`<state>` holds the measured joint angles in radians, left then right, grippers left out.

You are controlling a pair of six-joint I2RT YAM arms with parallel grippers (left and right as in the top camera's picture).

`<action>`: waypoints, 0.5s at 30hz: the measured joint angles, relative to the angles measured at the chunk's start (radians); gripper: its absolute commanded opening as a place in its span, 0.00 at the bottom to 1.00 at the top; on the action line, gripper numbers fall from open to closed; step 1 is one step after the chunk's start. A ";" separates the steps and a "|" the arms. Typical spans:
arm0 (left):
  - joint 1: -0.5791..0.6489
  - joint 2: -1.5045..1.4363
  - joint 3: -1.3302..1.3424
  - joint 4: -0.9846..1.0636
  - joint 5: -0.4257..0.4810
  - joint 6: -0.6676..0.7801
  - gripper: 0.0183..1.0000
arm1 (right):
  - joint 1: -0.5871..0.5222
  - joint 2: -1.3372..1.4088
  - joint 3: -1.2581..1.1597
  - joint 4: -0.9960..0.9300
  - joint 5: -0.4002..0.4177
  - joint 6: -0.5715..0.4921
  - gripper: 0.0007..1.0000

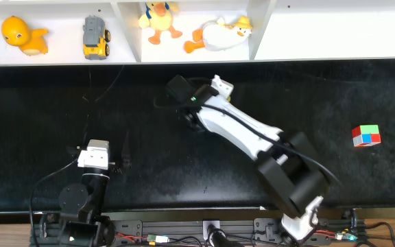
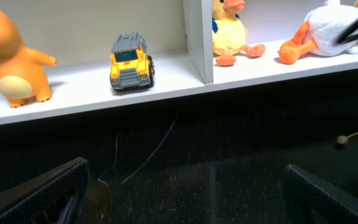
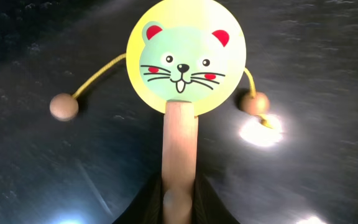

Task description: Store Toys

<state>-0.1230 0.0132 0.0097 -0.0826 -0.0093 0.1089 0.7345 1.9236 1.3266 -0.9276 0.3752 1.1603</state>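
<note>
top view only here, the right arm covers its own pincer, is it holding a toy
Observer: Yes. The right pincer is shut on the wooden handle of a rattle drum.
Operator: whats on the drum
Observer: A green animal face with red ears on a yellow disc, and a wooden bead on a string at each side.
Operator: and the left pincer
Observer: The left pincer is open and holds nothing. It faces the shelf compartment with the yellow truck.
</note>
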 measured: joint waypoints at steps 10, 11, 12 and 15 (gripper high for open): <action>0.000 0.000 0.000 0.000 0.000 0.000 1.00 | -0.047 -0.511 -0.356 -0.032 0.015 -0.021 0.09; 0.000 0.000 0.000 0.000 0.000 0.000 1.00 | -0.059 -0.555 -0.377 -0.058 0.014 -0.021 0.09; 0.000 0.000 0.000 0.000 0.000 0.000 1.00 | -0.072 -0.595 -0.393 -0.087 0.013 -0.028 0.09; 0.000 0.000 0.000 0.000 0.000 0.000 1.00 | -0.126 -0.690 -0.411 -0.164 0.014 -0.072 0.09</action>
<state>-0.1230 0.0132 0.0097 -0.0822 -0.0097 0.1089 0.6090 1.2339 0.9154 -1.0920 0.3893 1.0878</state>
